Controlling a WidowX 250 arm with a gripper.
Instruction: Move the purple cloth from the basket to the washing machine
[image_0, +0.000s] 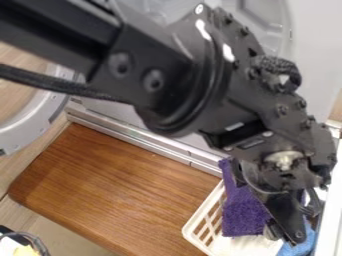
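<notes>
Beside the round-cornered wooden board (120, 190), the fuzzy purple cloth (244, 212) lies partly in the latticed basket (190, 232), one end past its rim toward the washing machine (314, 55). The gripper (286, 231) hangs over the basket; its jaws' opening and hold cannot be told.

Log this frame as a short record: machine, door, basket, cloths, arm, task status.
machine: washing machine, across the top
door: round door, swung open at left
basket: white slatted basket, lower right, beside the brown wooden board
target: purple cloth, largely in the basket, one end extending up past its rim
other cloth: blue cloth, at lower right
arm: enters from upper left, gripper down at the basket, beside the purple cloth
status: transfer to the machine not yet done
</notes>
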